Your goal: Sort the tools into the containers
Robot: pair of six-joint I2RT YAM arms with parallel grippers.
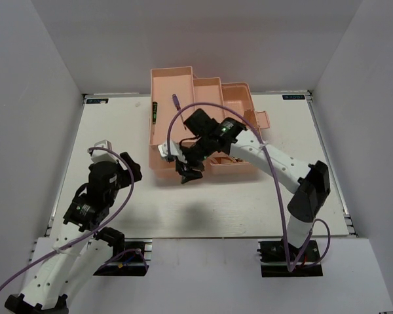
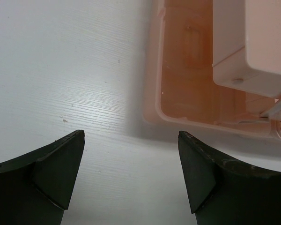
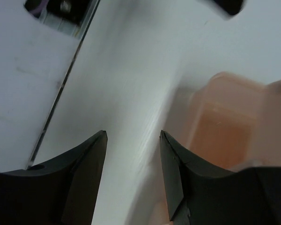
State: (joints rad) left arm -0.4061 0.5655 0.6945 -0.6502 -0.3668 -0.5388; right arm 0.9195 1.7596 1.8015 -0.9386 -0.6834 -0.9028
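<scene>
The peach-pink toolbox [image 1: 183, 85] stands open at the far middle of the table. A dark green-handled screwdriver [image 1: 154, 113] lies along its left edge; I cannot tell whether it is inside or just outside the wall. My right gripper [image 1: 190, 175] hovers over the toolbox's near left corner, open and empty; its wrist view [image 3: 133, 132] shows blurred table and a toolbox compartment [image 3: 225, 131]. My left gripper [image 1: 132, 167] is open and empty above bare table, left of the toolbox [image 2: 152, 93], as its wrist view [image 2: 131, 133] shows. The pliers are hidden; the other screwdriver is in view, just right of the green-handled one.
The right arm's purple cable [image 1: 203, 106] arcs over the toolbox. White walls close in the table on the left, right and far sides. The table's near edge runs just in front of the arm bases [image 1: 203, 239].
</scene>
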